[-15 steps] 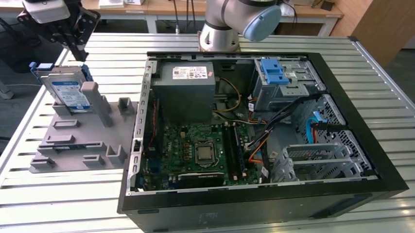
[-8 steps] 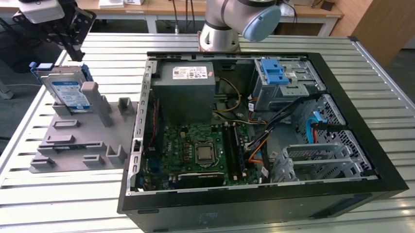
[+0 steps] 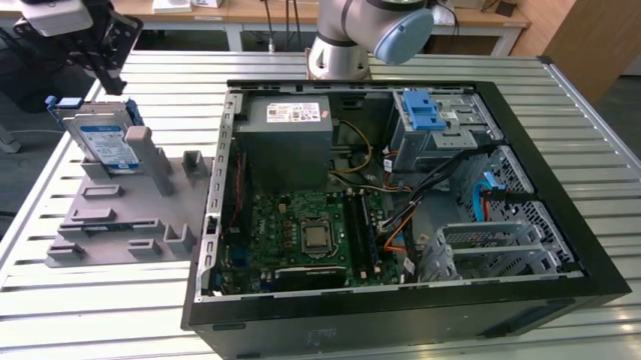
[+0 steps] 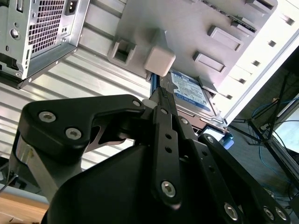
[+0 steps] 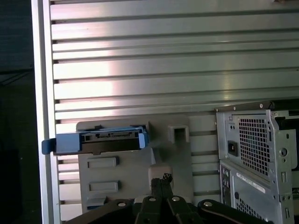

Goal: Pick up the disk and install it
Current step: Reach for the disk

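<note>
In the upper left of the exterior view, the disk [image 3: 105, 142] stands upright in the grey holder [image 3: 120, 217]. Its top edge is open to the air, and a tall holder post [image 3: 139, 150] stands just beside it on the exterior view's right. The computer case [image 3: 401, 309] lies open on the table [image 3: 100, 300]. Inside it, black cables [image 3: 440, 174] cross below the drive cage [image 3: 446, 131], which sits near the power-supply box [image 3: 285, 139].

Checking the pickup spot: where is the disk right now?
The disk stands tilted in the grey fixture at the exterior view's left, beside the open computer case, with the pincer hovering above it.
</note>
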{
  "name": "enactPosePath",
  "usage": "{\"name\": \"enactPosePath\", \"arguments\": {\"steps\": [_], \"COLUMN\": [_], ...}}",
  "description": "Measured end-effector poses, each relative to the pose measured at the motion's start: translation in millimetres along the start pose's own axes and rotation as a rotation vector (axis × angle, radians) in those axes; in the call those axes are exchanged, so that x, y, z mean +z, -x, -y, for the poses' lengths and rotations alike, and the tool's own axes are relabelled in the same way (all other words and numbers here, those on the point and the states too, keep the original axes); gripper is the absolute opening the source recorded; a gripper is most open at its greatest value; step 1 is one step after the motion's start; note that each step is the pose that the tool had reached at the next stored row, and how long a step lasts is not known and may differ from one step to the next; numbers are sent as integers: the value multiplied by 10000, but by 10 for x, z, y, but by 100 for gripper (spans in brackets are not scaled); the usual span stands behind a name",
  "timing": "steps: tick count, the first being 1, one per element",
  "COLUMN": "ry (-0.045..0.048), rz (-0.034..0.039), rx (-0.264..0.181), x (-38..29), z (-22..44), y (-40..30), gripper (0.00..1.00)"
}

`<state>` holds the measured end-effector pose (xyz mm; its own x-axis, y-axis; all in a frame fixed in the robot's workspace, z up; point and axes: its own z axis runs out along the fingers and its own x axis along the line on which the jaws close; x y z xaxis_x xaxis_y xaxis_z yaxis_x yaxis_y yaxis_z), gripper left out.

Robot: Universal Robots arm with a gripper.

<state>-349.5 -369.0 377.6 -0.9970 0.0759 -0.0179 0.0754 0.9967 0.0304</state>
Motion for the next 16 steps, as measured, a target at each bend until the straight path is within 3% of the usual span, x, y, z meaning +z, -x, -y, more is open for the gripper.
{"name": "enactPosePath", "arguments": {"steps": [16], "ry": [0], "rz": [0], "rx": [0], "x": [4], "z": [4], "y": [-80], "gripper": [11]}}
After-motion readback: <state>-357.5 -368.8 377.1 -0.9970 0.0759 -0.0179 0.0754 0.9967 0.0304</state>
